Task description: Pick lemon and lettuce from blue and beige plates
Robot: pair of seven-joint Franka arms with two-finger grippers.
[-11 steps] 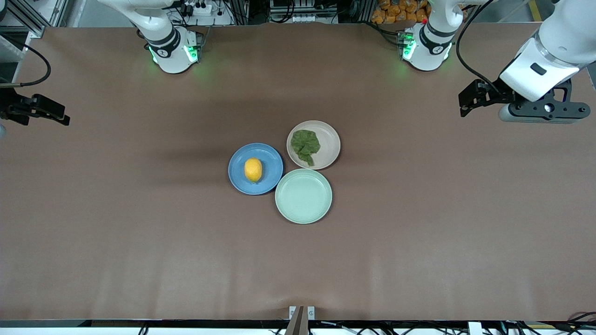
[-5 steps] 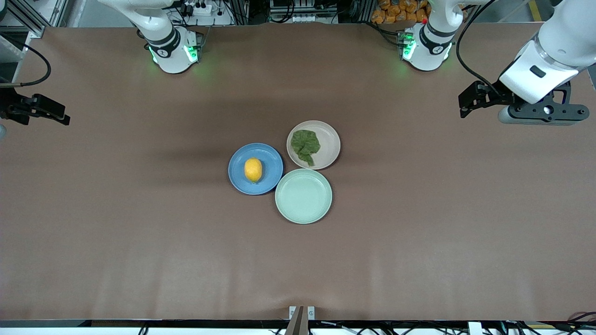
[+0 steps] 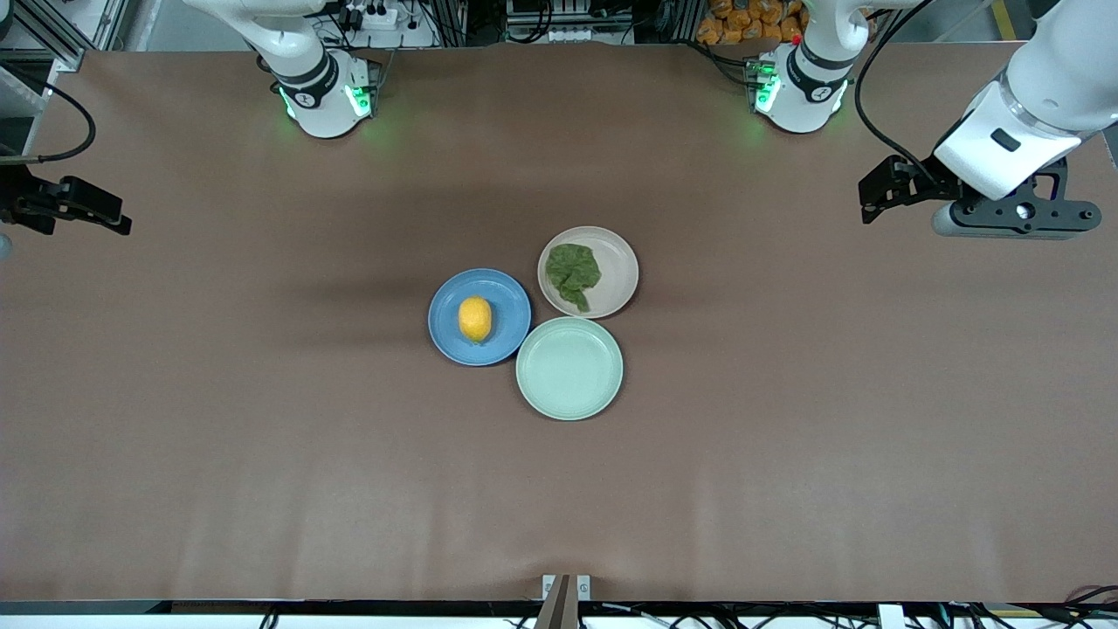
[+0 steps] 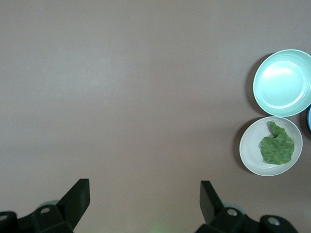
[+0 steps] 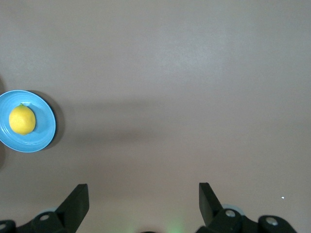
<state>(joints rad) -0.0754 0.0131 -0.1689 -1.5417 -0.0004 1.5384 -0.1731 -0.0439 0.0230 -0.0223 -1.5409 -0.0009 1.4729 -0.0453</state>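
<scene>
While both arms wait high over the table's ends, we see a smooth yellow-orange lemon (image 3: 474, 319) on the blue plate (image 3: 507, 341) and a crinkled dark green lettuce leaf (image 3: 572, 273) on the beige plate (image 3: 618, 271). The left gripper (image 4: 143, 194) and right gripper (image 5: 143, 194) both gape wide, empty.

A yellow-orange lemon (image 3: 475, 319) sits on a medium blue plate (image 3: 505, 298), and a dark green lettuce (image 3: 573, 272) on a pale beige plate (image 3: 617, 262). A third plate (image 3: 569, 368) is pale mint green; the desk (image 3: 262, 419) is plain matte brown, unpatterned.
</scene>
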